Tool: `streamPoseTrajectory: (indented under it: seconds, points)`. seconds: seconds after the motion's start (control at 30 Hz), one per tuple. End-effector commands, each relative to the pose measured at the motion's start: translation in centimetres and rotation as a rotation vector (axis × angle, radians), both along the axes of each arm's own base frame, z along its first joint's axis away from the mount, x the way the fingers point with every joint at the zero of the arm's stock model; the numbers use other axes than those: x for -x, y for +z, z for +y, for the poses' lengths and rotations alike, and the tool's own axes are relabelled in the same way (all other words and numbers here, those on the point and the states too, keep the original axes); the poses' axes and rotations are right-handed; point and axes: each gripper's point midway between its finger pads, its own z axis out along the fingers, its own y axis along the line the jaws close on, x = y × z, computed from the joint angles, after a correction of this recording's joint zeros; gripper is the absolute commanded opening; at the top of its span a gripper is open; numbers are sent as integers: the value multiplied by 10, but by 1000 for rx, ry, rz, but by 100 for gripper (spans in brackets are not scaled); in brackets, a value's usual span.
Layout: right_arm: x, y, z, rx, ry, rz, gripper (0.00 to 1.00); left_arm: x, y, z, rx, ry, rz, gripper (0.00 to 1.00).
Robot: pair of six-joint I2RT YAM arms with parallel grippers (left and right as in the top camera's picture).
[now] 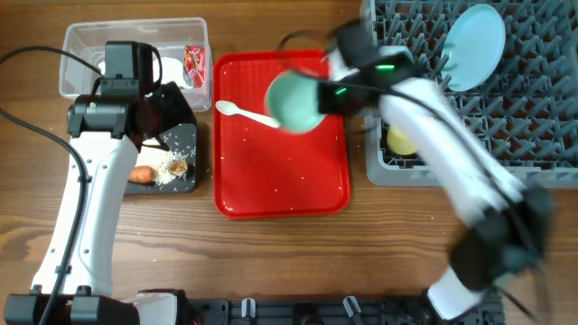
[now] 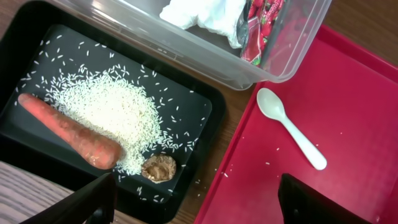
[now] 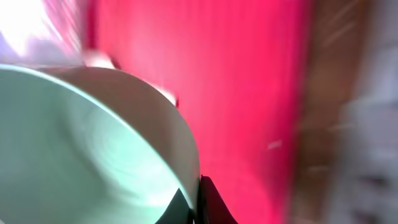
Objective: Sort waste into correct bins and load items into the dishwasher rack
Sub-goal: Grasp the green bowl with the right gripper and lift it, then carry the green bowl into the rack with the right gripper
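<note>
Right claw (image 3: 196,202) clamping mint-green bowl (image 1: 293,101) rim above red tray (image 1: 280,181), left claw (image 2: 198,194) wide

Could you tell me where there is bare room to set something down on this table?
The red tray is nearly bare below the white spoon and the mint bowl in the right gripper. Bare wood lies in front of that tray. Crowded: the black tray with carrot and rice, and the clear tub.
</note>
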Motion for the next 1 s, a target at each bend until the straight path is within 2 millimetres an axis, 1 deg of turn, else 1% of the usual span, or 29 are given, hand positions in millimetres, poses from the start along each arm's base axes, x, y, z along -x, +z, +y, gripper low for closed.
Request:
streamPoseTrajectory:
  seconds: [0.0, 0.03, 0.07, 0.1, 0.17, 0.2, 0.23, 0.3, 0.37, 0.5, 0.53, 0.6, 0.67, 0.77, 0.83, 0.97]
  points:
    - [3, 123, -94, 164, -256, -388, 4, 0, -7, -2, 11, 1, 16, 84]
    - [5, 142, -113, 206, -326, -457, 4, -1, -6, -2, 11, 2, 13, 85]
    - [11, 170, -143, 289, -449, -555, 4, -2, -6, -3, 18, 0, 9, 87]
    - [19, 191, -175, 401, -583, -626, 4, -3, -5, -6, 36, -7, 2, 89]
    - [31, 208, -210, 621, -691, -665, 4, -4, -5, -7, 43, -11, -3, 90]
    - [35, 210, -224, 759, -708, -650, 4, -5, -5, -7, 43, -11, -6, 90]
    - [36, 208, -231, 861, -694, -624, 4, -5, -5, -7, 43, -11, -6, 90]
    - [31, 197, -242, 1067, -621, -533, 4, -5, -5, -7, 43, -11, -6, 90]
    - [24, 178, -250, 1234, -528, -416, 4, -5, -5, -7, 43, -11, -7, 90]
    - [-9, 123, -243, 1391, -300, -234, 4, -6, -6, -7, 43, -11, -4, 90]
    - [-17, 113, -241, 1404, -280, -218, 4, -6, -7, -8, 43, -11, -1, 90]
    - [-38, 86, -235, 1427, -242, -188, 4, -6, -7, -7, 42, -11, -2, 89]
    - [-41, 77, -236, 1454, -194, -154, 4, -6, -7, -7, 42, -11, -1, 90]
    - [-41, 71, -244, 1450, -177, -122, 4, -7, -8, -7, 42, -11, 2, 89]
    - [-33, 61, -249, 1440, -125, -59, 4, -7, -10, -7, 42, -11, 9, 89]
    - [-21, 47, -252, 1381, -132, -12, 4, -8, -15, -8, 42, -10, 22, 90]
